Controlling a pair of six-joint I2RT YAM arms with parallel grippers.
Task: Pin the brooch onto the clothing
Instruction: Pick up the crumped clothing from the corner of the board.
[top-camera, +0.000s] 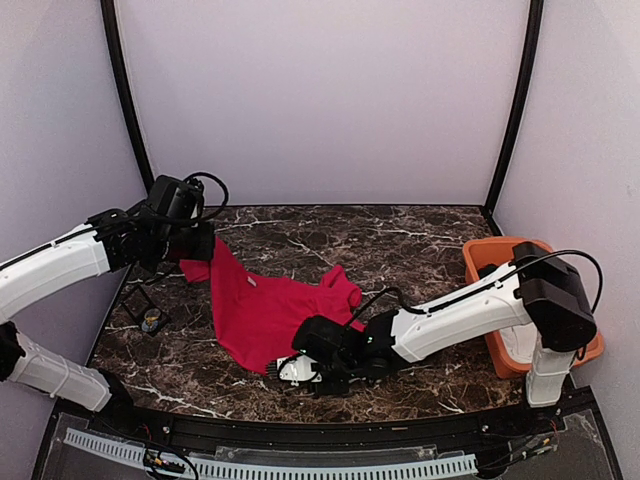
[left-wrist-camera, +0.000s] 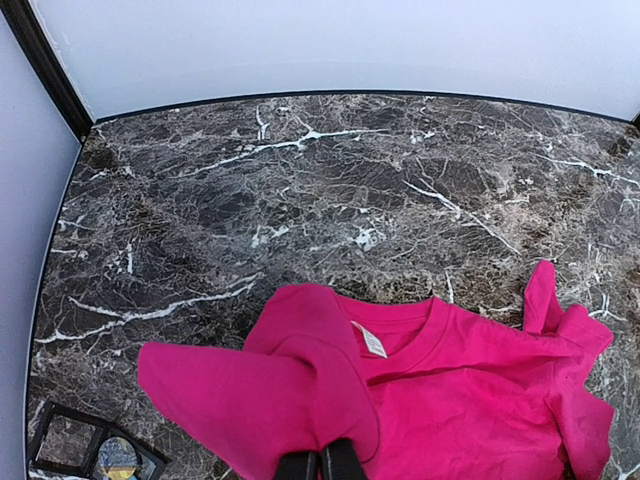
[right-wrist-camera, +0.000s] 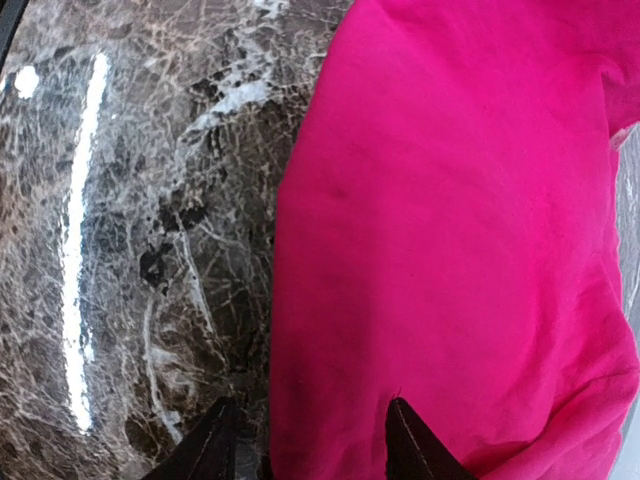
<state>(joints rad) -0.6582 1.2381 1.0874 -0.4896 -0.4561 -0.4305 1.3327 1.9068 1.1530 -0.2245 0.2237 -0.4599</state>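
Red T-shirt: soft, light, limp, likely to sag. Lies crumpled mid marble table, one shoulder raised. Left gripper pinched tight on that shoulder fold. Right gripper jaws parted, straddling the hem; best grasped at edges.

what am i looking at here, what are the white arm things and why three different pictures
These are two robot arms bolted to a marble table. The wide picture comes from a fixed camera above and behind them. The other two come from a camera on each wrist. A red T-shirt lies on the table. The left arm has its jaws shut on a fold of it, held up. The right arm has its jaws open over the shirt's near edge, gripping nothing. An orange bin sits at the right, a small black case at the left.
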